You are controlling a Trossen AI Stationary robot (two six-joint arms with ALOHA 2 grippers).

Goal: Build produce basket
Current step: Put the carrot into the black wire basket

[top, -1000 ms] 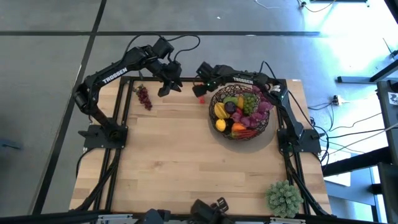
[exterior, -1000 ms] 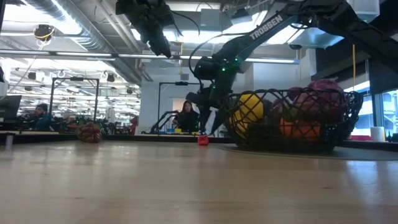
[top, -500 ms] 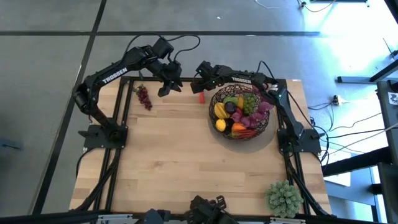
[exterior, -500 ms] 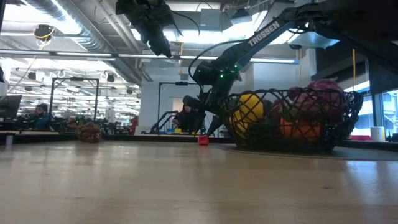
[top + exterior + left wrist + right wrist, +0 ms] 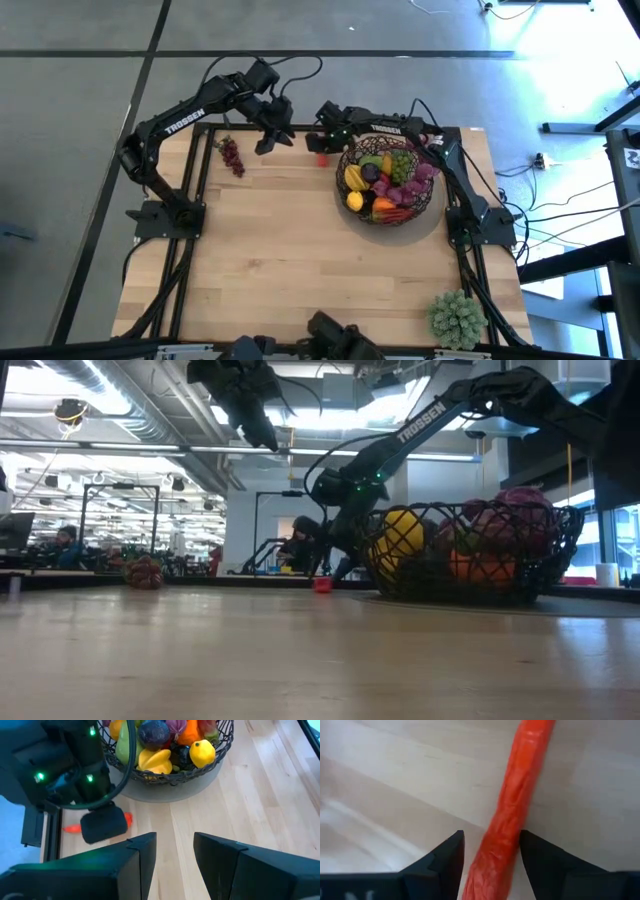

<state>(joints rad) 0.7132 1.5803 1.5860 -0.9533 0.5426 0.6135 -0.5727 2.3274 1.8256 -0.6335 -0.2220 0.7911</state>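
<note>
right claw (image 5: 491, 852): down at the surface (image 5: 300, 250) near its far edge, just beside the basket's far-left rim. Fingers (image 5: 445, 855) part open, one each side of the red chilli; small gap shows on both sides, so no grip yet. Holding nothing.
red chilli (image 5: 512, 805): lying flat on the surface, running lengthwise between the right claw's fingers. High view shows it as a small red spot (image 5: 322, 157) just under that claw.
left claw (image 5: 172, 850): raised well above the surface, off to the left of the right claw, near the far edge. Fingers (image 5: 142, 852) part open with bare wood showing between them. Empty.
basket (image 5: 432, 200): dark wire bowl, sits on a grey round mat on the surface, immediately right of the right claw. From the left claw it lies further right, past the right arm's wrist.
produce in basket: yellow mango-like fruits (image 5: 354, 178), lemon (image 5: 354, 201), orange (image 5: 383, 206), green grapes (image 5: 401, 160), purple leaves (image 5: 410, 185), a dark purple round item near the centre (image 5: 370, 172). Piled up around rim height in the low view.
purple grapes (image 5: 231, 156): loose on the surface, left of and below the left claw, well apart from the basket.
spiky green plant ball (image 5: 457, 317): near-right corner of the surface, well apart from both claws.
room: a person (image 5: 66, 546) seated in the background, left side of the low view.
</note>
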